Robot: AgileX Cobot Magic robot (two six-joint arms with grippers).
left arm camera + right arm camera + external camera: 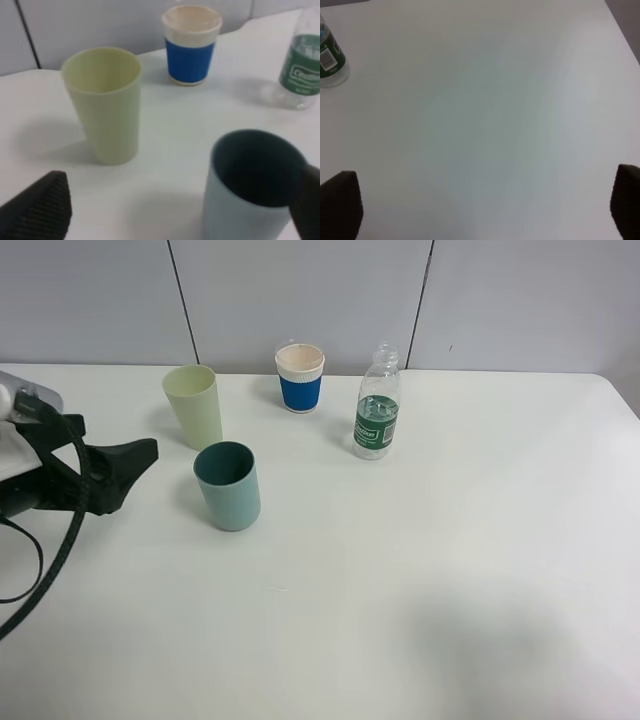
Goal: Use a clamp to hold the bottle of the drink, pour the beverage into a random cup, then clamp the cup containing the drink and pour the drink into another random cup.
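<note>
Three cups and one bottle stand upright on the white tabletop [450,570], and none of them is held, so you are at the end: the pouring is done. The bottle [377,405], clear with a green label and no cap visible, stands toward the far side, just beside the blue-sleeved cup [300,378] but apart from it. The pale yellow-green cup [194,405] sits further left, and the teal cup [228,485] stands nearer you, close in front of it without touching. Your left pincer [135,458] is raised at the left edge, its fingers spread wide and gripping nothing; its wrist view looks past both fingertips at the teal cup and the yellow-green cup. Your right pincer [485,210] does not appear in the high view, though a soft shadow falls on the near right of the tabletop; its wrist view shows two dark fingertips far apart over bare surface, released and empty, with the bottle at the far corner of that picture. The next move falls to the left arm: carry on withdrawing it out of view.
</note>
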